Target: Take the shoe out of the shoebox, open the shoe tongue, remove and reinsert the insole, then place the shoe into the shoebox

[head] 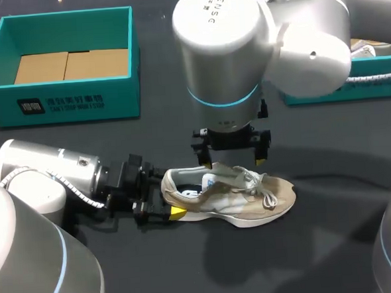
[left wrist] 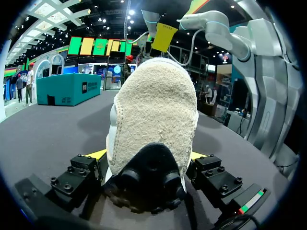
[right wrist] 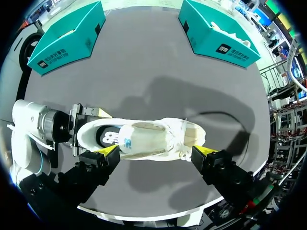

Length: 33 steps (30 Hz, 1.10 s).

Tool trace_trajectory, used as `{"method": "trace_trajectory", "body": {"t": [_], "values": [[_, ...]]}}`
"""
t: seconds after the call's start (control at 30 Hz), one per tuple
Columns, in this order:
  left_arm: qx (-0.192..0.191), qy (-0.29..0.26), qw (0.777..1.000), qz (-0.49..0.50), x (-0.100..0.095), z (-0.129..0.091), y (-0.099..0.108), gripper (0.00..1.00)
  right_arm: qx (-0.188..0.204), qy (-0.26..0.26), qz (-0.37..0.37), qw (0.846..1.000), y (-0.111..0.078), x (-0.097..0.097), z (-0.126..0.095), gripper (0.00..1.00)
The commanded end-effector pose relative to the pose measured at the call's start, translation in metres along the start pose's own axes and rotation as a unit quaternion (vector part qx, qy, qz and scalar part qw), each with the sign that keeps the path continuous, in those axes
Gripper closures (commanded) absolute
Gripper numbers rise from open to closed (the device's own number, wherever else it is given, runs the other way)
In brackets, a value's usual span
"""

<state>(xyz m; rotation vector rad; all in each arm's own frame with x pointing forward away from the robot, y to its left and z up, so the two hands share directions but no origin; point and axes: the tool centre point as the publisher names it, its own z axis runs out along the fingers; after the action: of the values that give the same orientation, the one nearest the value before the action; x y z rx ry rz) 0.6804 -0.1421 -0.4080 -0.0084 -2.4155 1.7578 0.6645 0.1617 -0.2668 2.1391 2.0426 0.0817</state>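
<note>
A beige and white shoe [head: 228, 197] lies on its sole on the dark table, toe to the right. My left gripper [head: 167, 200] is shut on the heel, a yellow tip on each side. In the left wrist view the suede heel [left wrist: 156, 115] fills the space between the fingertips [left wrist: 98, 154]. My right gripper [head: 231, 154] hangs open just above the shoe's middle. In the right wrist view the shoe [right wrist: 144, 139] lies under the wide-spread fingers [right wrist: 108, 153], untouched, with its tongue and laces toward the toe. The teal shoebox [head: 67, 104] stands open at the back left.
Cardboard inserts [head: 71, 64] lie inside the back-left box. A second teal box [head: 351, 87] at the back right, partly hidden by my right arm, holds a white shoe [right wrist: 230, 36]. Bare table stretches in front of the shoe.
</note>
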Motion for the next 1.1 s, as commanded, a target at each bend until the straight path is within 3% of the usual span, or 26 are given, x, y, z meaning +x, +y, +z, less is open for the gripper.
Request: {"method": "trace_trajectory", "body": {"t": [0.03, 0.53, 1.1], "values": [[0.0, -0.001, 1.0, 0.0, 0.002, 0.0, 0.001, 1.0, -0.013, -0.145, 0.104, 0.984, -0.011, 0.049, 0.01, 0.0], [0.0, -0.001, 1.0, 0.0, 0.002, 0.0, 0.001, 1.0, 0.011, -0.206, 0.124, 0.971, -0.014, 0.069, 0.04, 0.0], [0.0, -0.001, 1.0, 0.0, 0.002, 0.0, 0.001, 1.0, -0.008, -0.272, 0.168, 0.947, -0.011, 0.064, 0.063, 0.0]]}}
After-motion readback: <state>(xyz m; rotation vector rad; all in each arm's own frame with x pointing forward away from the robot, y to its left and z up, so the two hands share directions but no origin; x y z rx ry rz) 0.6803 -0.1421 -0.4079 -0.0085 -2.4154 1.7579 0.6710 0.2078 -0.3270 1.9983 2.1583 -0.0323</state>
